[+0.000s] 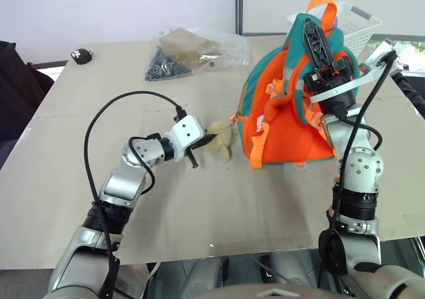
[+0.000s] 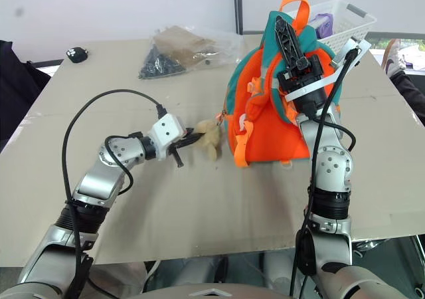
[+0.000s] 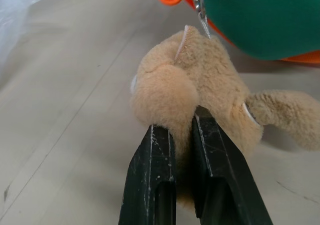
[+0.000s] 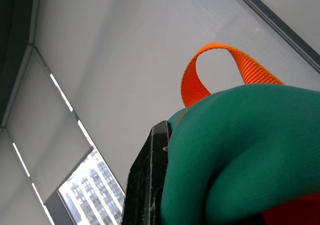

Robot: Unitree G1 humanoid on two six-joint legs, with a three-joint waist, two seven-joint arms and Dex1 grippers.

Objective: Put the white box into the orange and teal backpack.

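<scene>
The orange and teal backpack point(image 1: 279, 123) stands upright on the right half of the table. My right gripper point(image 1: 312, 30) points upward at its top and is shut on the teal fabric point(image 4: 250, 145), below the orange carry loop point(image 4: 235, 65). A tan plush toy point(image 1: 221, 138) hangs from the backpack by a clip and lies on the table to its left. My left gripper point(image 3: 182, 125) is shut on the plush toy point(image 3: 200, 85), with fur pinched between its fingers. The white box is out of view.
A white lattice basket point(image 1: 358, 26) stands right behind the backpack. A clear plastic bag point(image 1: 189, 50) of dark and brown items lies at the far middle of the table point(image 1: 199, 206). A small black object point(image 1: 82, 56) sits at the far left corner.
</scene>
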